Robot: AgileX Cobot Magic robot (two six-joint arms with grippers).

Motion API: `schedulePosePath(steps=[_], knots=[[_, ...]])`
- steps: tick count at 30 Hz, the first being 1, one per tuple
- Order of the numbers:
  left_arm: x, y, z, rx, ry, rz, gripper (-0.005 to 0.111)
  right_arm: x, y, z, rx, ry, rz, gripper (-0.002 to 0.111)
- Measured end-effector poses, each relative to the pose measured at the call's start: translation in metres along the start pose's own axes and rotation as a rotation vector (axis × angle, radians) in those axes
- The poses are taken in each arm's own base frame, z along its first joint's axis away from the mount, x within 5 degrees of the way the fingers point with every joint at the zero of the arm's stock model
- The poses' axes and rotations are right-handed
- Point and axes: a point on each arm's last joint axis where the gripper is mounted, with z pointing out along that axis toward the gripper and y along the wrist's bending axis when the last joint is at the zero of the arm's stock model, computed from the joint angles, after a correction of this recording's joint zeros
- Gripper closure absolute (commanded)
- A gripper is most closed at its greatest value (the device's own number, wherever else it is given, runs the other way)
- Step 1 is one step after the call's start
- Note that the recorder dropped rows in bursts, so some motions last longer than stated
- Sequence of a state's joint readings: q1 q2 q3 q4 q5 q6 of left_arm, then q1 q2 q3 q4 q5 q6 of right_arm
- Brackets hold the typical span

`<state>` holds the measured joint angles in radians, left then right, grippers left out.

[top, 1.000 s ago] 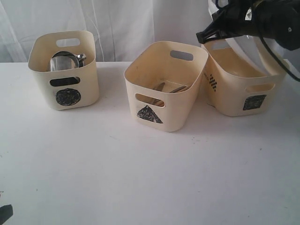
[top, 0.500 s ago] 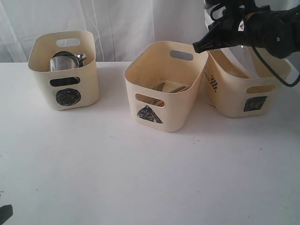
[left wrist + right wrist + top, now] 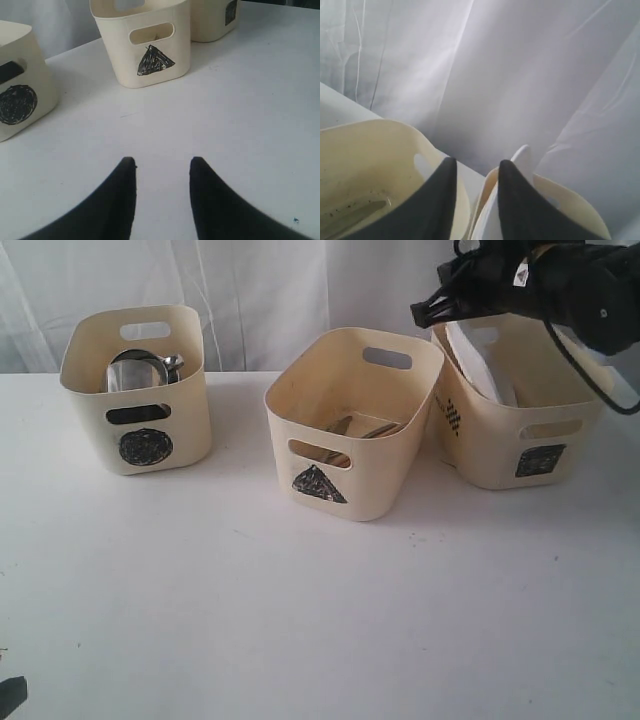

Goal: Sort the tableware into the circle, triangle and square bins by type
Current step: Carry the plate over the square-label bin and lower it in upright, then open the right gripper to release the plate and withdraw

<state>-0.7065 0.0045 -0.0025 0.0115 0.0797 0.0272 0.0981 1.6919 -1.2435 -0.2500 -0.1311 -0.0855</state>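
The circle bin [image 3: 186, 430] at the left holds steel handled cups [image 3: 136, 370]. Steel cutlery and wood pieces [image 3: 362, 429] lie in the triangle bin [image 3: 372, 485] in the middle. The large white square plate [image 3: 478, 364] leans on edge inside the square bin [image 3: 498, 446] at the right. My right gripper [image 3: 420, 314] hovers open above that bin's near-left rim, apart from the plate. In the right wrist view the plate's edge [image 3: 521, 154] shows past the open right gripper [image 3: 475, 167]. My left gripper [image 3: 161, 162] is open and empty over bare table.
White curtain [image 3: 270, 290] hangs behind the table. The three bins stand in a row toward the back; the triangle bin [image 3: 145, 50] and circle bin [image 3: 20, 90] lie ahead of the left gripper. White tabletop [image 3: 300, 620] stretches in front of the bins.
The right gripper opened and let go of the white plate, which dropped from above the rim down into the square bin. The left arm has not moved.
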Motion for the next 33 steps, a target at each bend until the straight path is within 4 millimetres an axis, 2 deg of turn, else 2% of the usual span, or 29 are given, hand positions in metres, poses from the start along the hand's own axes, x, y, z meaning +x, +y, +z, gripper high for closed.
schedulePosePath(steps=[7,10,13,18,22,26,29,33], knots=[[0.0,0.0,0.0,0.0,0.0,0.0,0.065,-0.031,-0.011,-0.033,0.032,-0.06,0.01,0.08],[0.0,0.0,0.0,0.0,0.0,0.0,0.065,-0.036,-0.012,-0.052,0.039,-0.067,0.026,0.08],[0.0,0.0,0.0,0.0,0.0,0.0,0.065,-0.038,-0.012,-0.081,0.045,-0.087,0.041,0.08],[0.0,0.0,0.0,0.0,0.0,0.0,0.065,-0.036,-0.009,-0.15,0.058,-0.167,0.132,0.08],[0.0,0.0,0.0,0.0,0.0,0.0,0.065,-0.02,-0.001,-0.208,0.069,-0.225,0.182,0.08],[0.0,0.0,0.0,0.0,0.0,0.0,0.065,0.013,0.01,-0.26,0.085,-0.228,0.213,0.08],[0.0,0.0,0.0,0.0,0.0,0.0,0.065,0.039,0.019,-0.288,0.09,-0.215,0.275,0.08],[0.0,0.0,0.0,0.0,0.0,0.0,0.065,0.069,0.029,-0.31,0.091,-0.176,0.318,0.08]])
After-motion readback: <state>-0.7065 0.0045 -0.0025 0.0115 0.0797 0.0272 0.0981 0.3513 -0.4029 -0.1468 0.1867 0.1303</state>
